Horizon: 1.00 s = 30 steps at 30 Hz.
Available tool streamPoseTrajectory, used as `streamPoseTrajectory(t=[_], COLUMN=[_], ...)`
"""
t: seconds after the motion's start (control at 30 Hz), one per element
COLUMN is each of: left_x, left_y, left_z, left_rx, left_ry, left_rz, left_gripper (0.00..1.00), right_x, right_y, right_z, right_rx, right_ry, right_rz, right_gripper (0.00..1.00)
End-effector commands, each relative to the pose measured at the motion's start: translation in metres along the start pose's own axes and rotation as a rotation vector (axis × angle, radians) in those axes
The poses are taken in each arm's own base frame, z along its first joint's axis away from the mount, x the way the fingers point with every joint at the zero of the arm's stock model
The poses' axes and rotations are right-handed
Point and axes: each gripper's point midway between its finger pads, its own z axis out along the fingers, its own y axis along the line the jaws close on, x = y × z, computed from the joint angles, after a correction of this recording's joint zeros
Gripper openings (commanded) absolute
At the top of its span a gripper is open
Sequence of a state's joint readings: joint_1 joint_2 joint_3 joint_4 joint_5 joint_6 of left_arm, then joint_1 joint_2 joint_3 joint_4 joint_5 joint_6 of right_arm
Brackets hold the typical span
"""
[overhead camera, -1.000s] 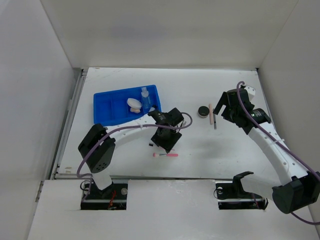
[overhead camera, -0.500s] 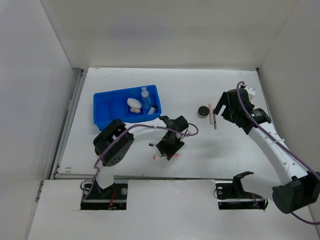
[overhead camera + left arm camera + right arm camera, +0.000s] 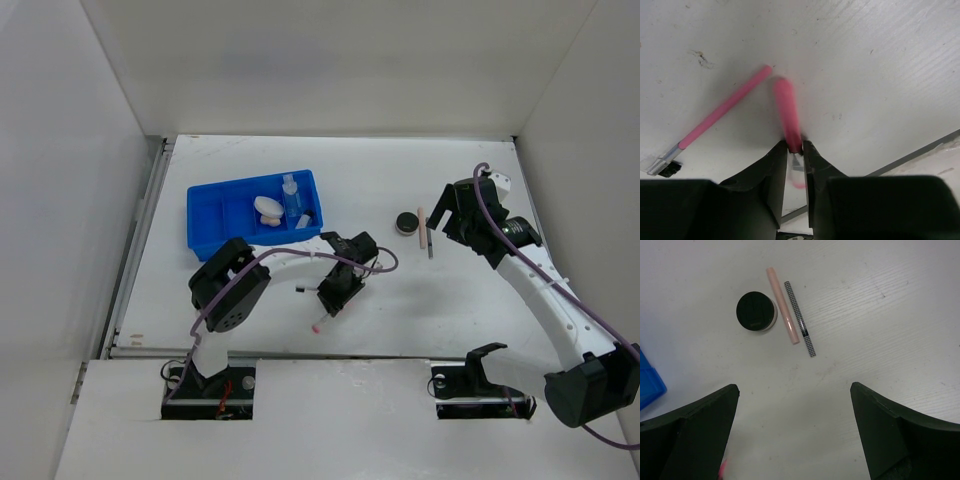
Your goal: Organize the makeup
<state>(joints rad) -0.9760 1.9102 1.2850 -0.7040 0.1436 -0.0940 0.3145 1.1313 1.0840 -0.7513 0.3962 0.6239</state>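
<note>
Since the earlier frame the left end effector (image 3: pixel 795 148) has closed on a pink brush (image 3: pixel 786 107) on the desk (image 3: pixel 880 75); the right end effector (image 3: pixel 793 390) stays wide open. Gripped near its middle, the brush may pivot out.

Left gripper (image 3: pixel 795 150) lowered, jaws narrowed onto pink-handled brush (image 3: pixel 785 107), brush swung round, seemingly pinched.

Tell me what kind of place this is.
Probably a robot lab test cell: white table boxed in by plain white panels, two arms bolted at its near edge, left gripper pinching a pink-handled brush.
</note>
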Motion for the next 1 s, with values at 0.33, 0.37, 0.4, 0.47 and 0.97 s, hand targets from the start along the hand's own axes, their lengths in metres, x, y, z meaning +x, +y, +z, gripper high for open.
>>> streamPoseTrajectory(t=[0.33, 0.37, 0.4, 0.47, 0.97], left_x=[0.004, -0.001, -0.001, -0.015, -0.047], left_y=[-0.015, -0.017, -0.021, -0.032, 0.165], left_z=[-0.031, -0.041, -0.049, -0.07, -0.186], left_rx=[0.029, 0.033, 0.05, 0.099, -0.159], left_ry=[0.016, -0.008, -0.012, -0.083, -0.501], left_rz=[0.089, 0.092, 0.093, 0.104, -0.684], left_gripper=[0.0, 0.0, 0.0, 0.0, 0.0], right_x=[-0.014, -0.014, -0.014, -0.014, -0.015], right_y=[0.001, 0.001, 0.001, 0.001, 0.001], right_z=[-0.008, -0.008, -0.008, -0.008, -0.004], right_rx=[-0.013, -0.013, -0.013, -0.013, -0.006], right_ry=[-0.05, -0.05, -0.05, -0.05, -0.059], right_rz=[0.02, 0.02, 0.02, 0.02, 0.022], right_gripper=[0.99, 0.99, 0.99, 0.99, 0.99])
